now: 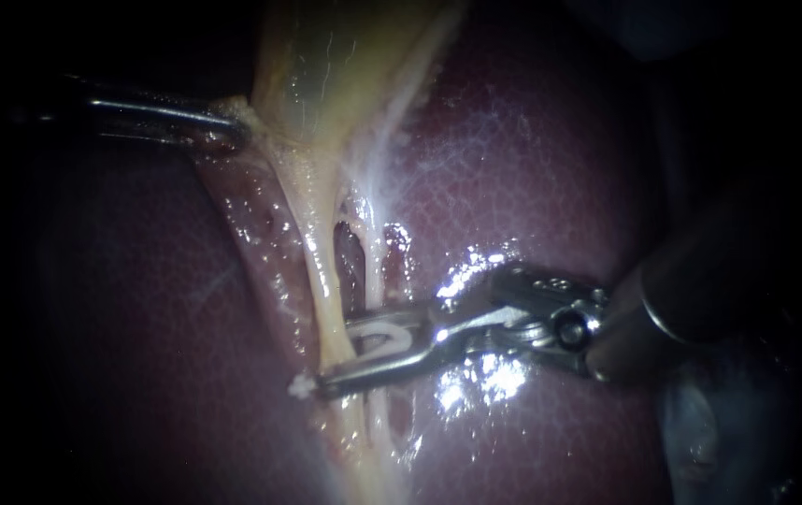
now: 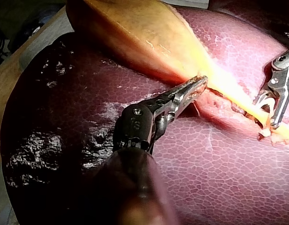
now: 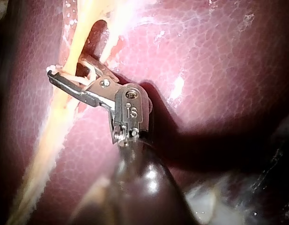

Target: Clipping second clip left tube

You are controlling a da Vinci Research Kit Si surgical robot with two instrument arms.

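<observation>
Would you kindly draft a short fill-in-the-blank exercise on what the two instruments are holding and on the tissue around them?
1. The left instrument has its jaws shut on the edge of the ____.
2. The right instrument holds a white ____ in its jaws.
3. The tube at the right instrument's jaws lies over the dark red ____.

Missing words: gallbladder; clip; liver.
</observation>
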